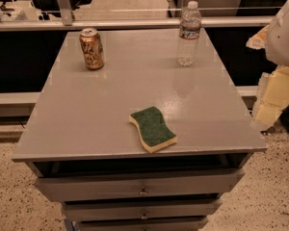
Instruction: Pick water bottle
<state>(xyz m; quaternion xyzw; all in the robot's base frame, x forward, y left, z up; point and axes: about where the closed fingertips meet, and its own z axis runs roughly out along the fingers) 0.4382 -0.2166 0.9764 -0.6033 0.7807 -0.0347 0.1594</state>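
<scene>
The water bottle (189, 33) stands upright at the far right of the grey cabinet top (111, 109). It is clear and ribbed, with a white cap and a white-red label band. My gripper is in view. A white rounded part of my arm (285, 32) also shows at the right edge, to the right of the bottle and off the cabinet top.
A gold drink can (91, 48) stands at the far left. A green and yellow sponge (152, 128) lies near the front edge. Drawers (142, 186) sit below the top. My gripper's yellowish fingers (274, 95) are at the right, and a rail (135, 24) runs behind.
</scene>
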